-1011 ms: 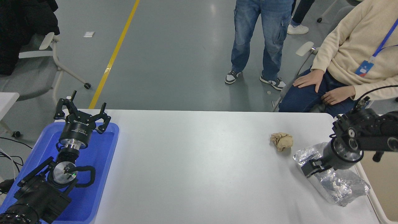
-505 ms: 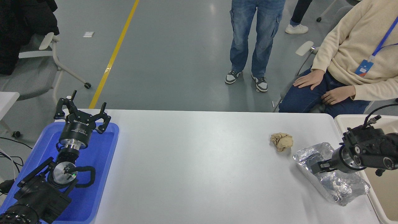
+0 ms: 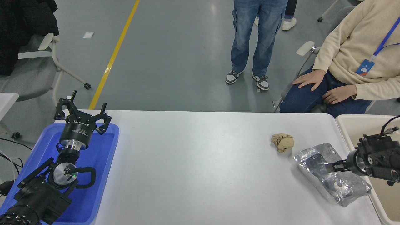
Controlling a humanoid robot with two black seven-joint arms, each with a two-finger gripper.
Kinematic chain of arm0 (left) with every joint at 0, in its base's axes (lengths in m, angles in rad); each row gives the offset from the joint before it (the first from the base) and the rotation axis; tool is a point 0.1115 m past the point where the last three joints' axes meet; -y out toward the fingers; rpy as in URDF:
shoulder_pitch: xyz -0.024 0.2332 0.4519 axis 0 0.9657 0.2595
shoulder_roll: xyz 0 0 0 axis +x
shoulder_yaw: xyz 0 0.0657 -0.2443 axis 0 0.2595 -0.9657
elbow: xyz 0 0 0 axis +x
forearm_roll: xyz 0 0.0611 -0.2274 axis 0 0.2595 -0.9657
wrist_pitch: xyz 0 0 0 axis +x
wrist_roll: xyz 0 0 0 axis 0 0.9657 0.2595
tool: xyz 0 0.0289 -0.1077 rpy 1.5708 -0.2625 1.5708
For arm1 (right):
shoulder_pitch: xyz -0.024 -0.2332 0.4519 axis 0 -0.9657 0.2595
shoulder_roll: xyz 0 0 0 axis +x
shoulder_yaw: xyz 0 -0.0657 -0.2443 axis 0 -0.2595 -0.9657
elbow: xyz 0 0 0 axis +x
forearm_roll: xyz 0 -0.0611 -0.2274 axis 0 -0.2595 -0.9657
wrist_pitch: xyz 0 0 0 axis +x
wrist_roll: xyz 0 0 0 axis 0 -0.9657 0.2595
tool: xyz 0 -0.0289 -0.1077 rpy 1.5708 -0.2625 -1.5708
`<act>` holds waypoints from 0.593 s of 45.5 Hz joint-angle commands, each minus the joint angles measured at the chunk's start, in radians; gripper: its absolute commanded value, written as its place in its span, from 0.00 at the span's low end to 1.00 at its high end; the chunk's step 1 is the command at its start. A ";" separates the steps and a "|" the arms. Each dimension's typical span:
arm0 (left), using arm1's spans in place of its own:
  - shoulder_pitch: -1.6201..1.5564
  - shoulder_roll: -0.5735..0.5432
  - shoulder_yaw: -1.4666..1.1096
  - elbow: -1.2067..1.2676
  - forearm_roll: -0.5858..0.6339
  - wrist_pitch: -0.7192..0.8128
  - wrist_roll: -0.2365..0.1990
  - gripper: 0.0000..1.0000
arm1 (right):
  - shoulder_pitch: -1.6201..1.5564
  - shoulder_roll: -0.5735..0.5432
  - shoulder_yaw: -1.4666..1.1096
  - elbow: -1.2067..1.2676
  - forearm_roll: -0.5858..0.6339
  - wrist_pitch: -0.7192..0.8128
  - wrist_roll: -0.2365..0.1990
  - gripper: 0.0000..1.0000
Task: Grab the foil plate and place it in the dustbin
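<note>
The foil plate (image 3: 339,186), crumpled shiny silver, lies flat on the white table (image 3: 193,162) near its right edge. The dustbin (image 3: 347,120), a beige bin with a thick rim, stands just right of the table, partly cut off by the picture's edge. My right gripper (image 3: 332,166) comes in from the right over the bin's rim, its tip low over the plate's right half. The plate lies still on the table. My left arm is parked at the lower left, its gripper (image 3: 82,110) open and empty over the blue tray.
A small tan crumpled paper ball (image 3: 282,142) lies just left of the plate's far end. A blue tray (image 3: 101,162) sits at the table's left. A seated person (image 3: 353,62) and a standing person (image 3: 254,40) are beyond the far edge.
My right arm has drawn back to the right, off the plate's middle toward the bin. The plate has stayed where it was. The standing person shifted their feet.
</note>
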 commanded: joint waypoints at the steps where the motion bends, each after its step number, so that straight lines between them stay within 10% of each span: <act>1: 0.000 0.000 0.000 0.000 -0.001 0.000 0.000 1.00 | -0.056 0.005 0.003 -0.070 0.013 -0.070 -0.001 0.87; 14: 0.000 0.000 0.000 0.000 0.001 0.001 0.000 1.00 | -0.077 0.006 0.005 -0.086 0.020 -0.076 -0.001 0.81; 27: 0.000 0.000 0.000 0.000 0.001 0.000 0.000 1.00 | -0.079 0.008 0.009 -0.015 0.023 -0.059 0.001 0.33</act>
